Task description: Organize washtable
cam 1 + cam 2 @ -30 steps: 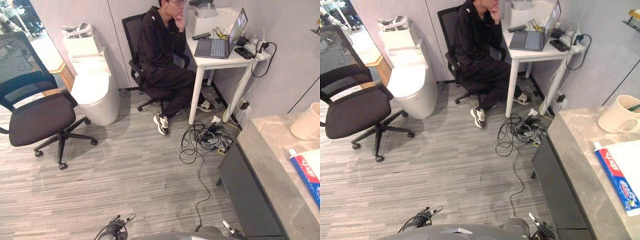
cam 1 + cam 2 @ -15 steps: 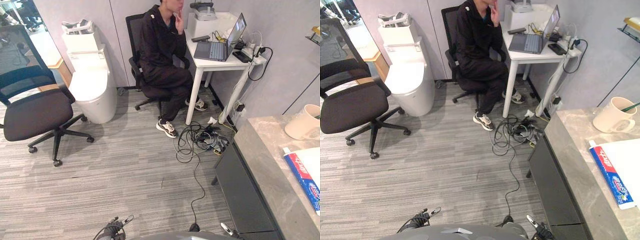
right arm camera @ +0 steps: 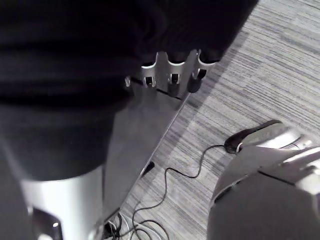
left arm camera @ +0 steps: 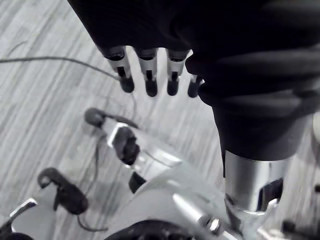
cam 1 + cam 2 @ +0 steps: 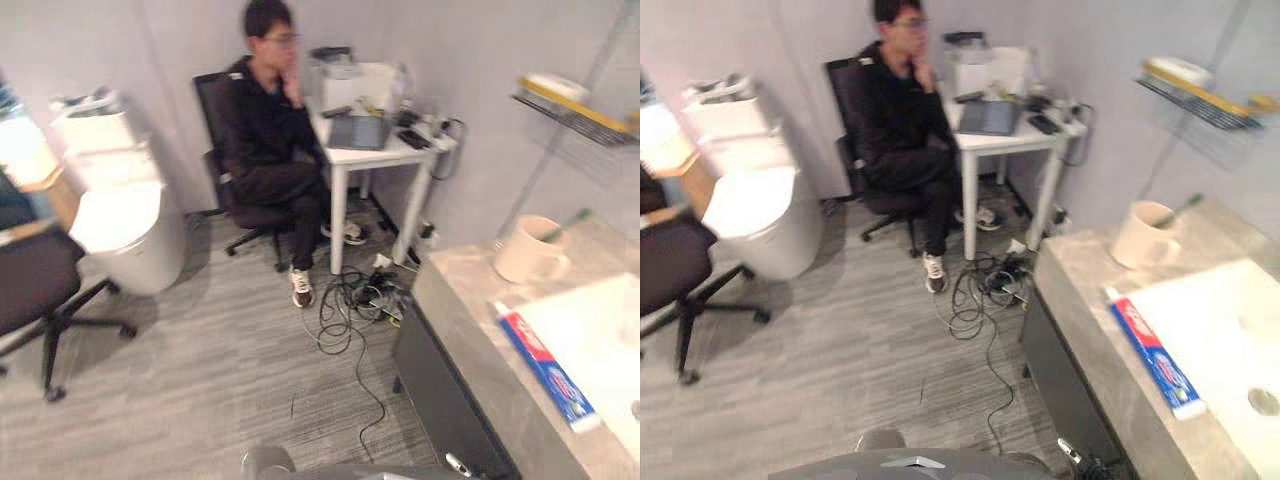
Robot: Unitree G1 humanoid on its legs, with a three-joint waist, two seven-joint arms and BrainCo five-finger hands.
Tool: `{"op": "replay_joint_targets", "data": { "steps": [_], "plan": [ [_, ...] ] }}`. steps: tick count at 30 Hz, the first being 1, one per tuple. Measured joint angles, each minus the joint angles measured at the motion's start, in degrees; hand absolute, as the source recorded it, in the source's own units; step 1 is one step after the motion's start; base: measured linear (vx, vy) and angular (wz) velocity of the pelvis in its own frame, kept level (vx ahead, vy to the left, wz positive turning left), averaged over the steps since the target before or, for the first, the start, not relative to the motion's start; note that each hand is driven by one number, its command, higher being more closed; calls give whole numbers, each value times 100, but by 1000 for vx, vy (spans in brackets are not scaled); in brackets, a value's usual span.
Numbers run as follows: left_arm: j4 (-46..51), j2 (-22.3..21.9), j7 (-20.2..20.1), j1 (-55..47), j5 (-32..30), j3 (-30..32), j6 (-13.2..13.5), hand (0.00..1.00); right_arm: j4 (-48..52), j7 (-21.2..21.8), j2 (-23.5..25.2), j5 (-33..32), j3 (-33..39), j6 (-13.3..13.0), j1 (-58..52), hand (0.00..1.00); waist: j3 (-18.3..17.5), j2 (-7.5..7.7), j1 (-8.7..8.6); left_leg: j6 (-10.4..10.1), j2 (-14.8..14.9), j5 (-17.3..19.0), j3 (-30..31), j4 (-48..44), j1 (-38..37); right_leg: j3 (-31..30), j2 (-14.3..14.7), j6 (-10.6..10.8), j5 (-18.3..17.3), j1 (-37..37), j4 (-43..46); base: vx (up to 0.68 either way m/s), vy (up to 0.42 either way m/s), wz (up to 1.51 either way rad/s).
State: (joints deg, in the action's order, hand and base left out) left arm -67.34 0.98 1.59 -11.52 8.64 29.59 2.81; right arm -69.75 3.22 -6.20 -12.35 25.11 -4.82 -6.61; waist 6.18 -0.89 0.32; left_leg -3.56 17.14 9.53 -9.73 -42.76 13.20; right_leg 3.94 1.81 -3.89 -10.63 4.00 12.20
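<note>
The washtable's grey marble counter (image 5: 462, 318) stands at the right, with a white sink basin (image 5: 1225, 320) set in it. A red, white and blue toothpaste tube (image 5: 545, 366) lies along the basin's left rim. Behind it a cream mug (image 5: 526, 250) stands on the counter with a toothbrush (image 5: 566, 224) sticking out. My left hand (image 4: 147, 75) hangs over the floor, fingers relaxed and holding nothing. My right hand (image 3: 172, 75) hangs beside the dark cabinet front, also relaxed and holding nothing.
A wire wall shelf (image 5: 572, 107) with a yellow item hangs above the counter. A person (image 5: 265, 140) sits at a white desk (image 5: 375, 150) with a laptop. Loose cables (image 5: 345, 300) lie by the cabinet (image 5: 440, 390). A toilet (image 5: 120, 215) and an office chair (image 5: 30, 290) stand left.
The whole picture has shifted: the camera has turned to the right, so more of the counter, the basin and the wall shelf now show. The things themselves have not moved.
</note>
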Motion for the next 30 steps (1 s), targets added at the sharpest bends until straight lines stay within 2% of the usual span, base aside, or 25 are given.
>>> {"op": "replay_joint_targets", "data": {
  "steps": [1,2,3,4,5,6,7,8,9,10,11,12,14,15,16,17,18,19,20,23,26,30],
  "plan": [
    [2,0,0,-1,-7,-31,11,0,-7,1,4,6,4,8,-17,0,2,-3,-4,-32,-29,-21,115,406,22,-159,20,7,-51,-29,63,211,-19,-154],
    [16,-11,0,-5,-15,-33,25,0,-8,2,5,17,20,12,-50,0,-4,-7,-27,-159,-181,-100,657,1321,7,-509,50,23,-171,-121,237,253,43,-161],
    [59,-48,2,-3,-16,-33,30,0,-9,3,-38,25,18,10,-39,0,0,-59,-50,-345,-303,-214,1450,2128,-21,-888,122,40,-302,-265,452,299,112,-180],
    [78,-66,6,14,-16,-38,35,0,-11,2,-73,27,21,10,-37,0,8,-100,-69,-477,-350,-295,1984,2577,-67,-1151,168,83,-418,-359,621,275,165,-147],
    [109,-74,12,21,-17,-55,37,0,-11,2,-91,34,39,10,-43,0,5,-116,-111,-543,-398,-333,2260,2750,-102,-1299,178,123,-519,-410,749,282,223,-117],
    [141,-79,18,48,-19,-125,48,0,-7,3,-135,51,48,10,-69,0,26,-169,-168,-603,-437,-365,2438,2879,-188,-1504,181,200,-661,-411,901,352,323,-120],
    [197,-95,19,74,-20,-291,63,0,-4,7,-230,56,46,10,-158,0,-11,-282,-164,-709,-438,-426,2297,2987,-309,-1789,180,316,-802,-391,1072,468,474,-145],
    [238,-129,14,78,-22,-502,133,0,-4,12,-348,66,57,15,-238,0,-117,-449,-171,-711,-454,-451,2032,3030,-410,-2061,179,443,-995,-391,1180,445,493,-132],
    [231,-93,13,115,-29,-554,149,0,-10,13,-379,65,116,22,-228,0,-128,-425,-173,-967,-530,-595,1983,2885,-396,-2216,107,518,-1086,-390,1245,461,479,-118],
    [232,56,26,202,-30,-674,172,0,-12,42,-200,56,267,21,-238,0,-250,-277,-222,-702,-807,-334,1613,2686,-394,-2404,-251,636,-1116,-404,1201,415,395,-98],
    [232,212,27,299,-44,-888,223,0,-21,63,-68,43,416,40,-241,0,-349,-88,-276,-560,-952,-198,1304,2622,-389,-2538,-438,750,-960,-511,1192,371,342,-101],
    [235,266,26,371,-48,-985,251,0,-18,62,-15,27,470,44,-208,0,-369,-79,-269,-505,-981,-157,1121,2631,-403,-2639,-498,780,-842,-627,1244,309,297,-120],
    [221,368,23,605,-61,-1306,259,0,6,72,49,-2,497,44,-52,0,-343,-131,-245,-270,-1011,-47,315,2824,-667,-2790,-555,733,-305,-1151,1681,257,252,-157],
    [214,367,30,665,-66,-1400,257,0,8,72,49,-2,496,44,-28,0,-311,-183,-250,-209,-1022,-36,97,2883,-783,-2662,-597,696,-171,-1304,1790,247,168,-162],
    [216,377,29,746,-121,-1561,256,0,21,66,43,-2,489,47,8,0,-290,-210,-260,-56,-1034,-47,-283,3054,-1010,-2101,-737,573,85,-1515,2008,236,76,-133],
    [223,414,28,793,-126,-1691,259,0,26,60,52,-4,473,49,21,0,-239,-287,-310,25,-1069,-77,-501,3184,-1170,-1443,-934,560,164,-1643,2170,300,-56,-148],
    [218,433,32,928,-128,-1842,252,0,25,52,56,-5,482,58,-19,0,-210,-317,-347,127,-1121,-94,-778,3400,-1484,-36,-1282,546,117,-1629,2317,233,-103,-104],
    [224,431,30,972,-128,-1845,253,0,25,48,60,-5,482,59,-37,0,-204,-328,-353,128,-1127,-94,-884,3481,-1602,497,-1363,515,96,-1539,2288,205,-77,-107],
    [229,428,24,1016,-146,-1842,257,0,23,50,68,-3,476,58,-38,0,-199,-326,-352,133,-1147,-91,-1093,3607,-1772,1296,-1413,464,3,-1362,2058,110,36,-85],
    [167,413,11,1166,-235,-1839,236,0,34,60,55,1,484,43,98,0,-169,-314,-322,133,-1163,-91,-1546,3729,-1894,1738,-1390,507,-34,-1231,1566,74,-7,-100],
    [81,186,-49,1220,-239,-1841,229,0,-11,58,59,15,625,58,100,0,-38,-310,-331,102,-1095,-109,-1870,3772,-2053,2558,-1380,504,-30,-1002,1148,48,-79,-62],
    [-6,107,-118,1179,-241,-1860,198,0,5,61,29,123,642,52,127,0,29,-205,-335,3,-1064,-169,-1980,3883,-2165,2486,-1083,526,67,-695,321,28,-43,-31]
  ]
}}
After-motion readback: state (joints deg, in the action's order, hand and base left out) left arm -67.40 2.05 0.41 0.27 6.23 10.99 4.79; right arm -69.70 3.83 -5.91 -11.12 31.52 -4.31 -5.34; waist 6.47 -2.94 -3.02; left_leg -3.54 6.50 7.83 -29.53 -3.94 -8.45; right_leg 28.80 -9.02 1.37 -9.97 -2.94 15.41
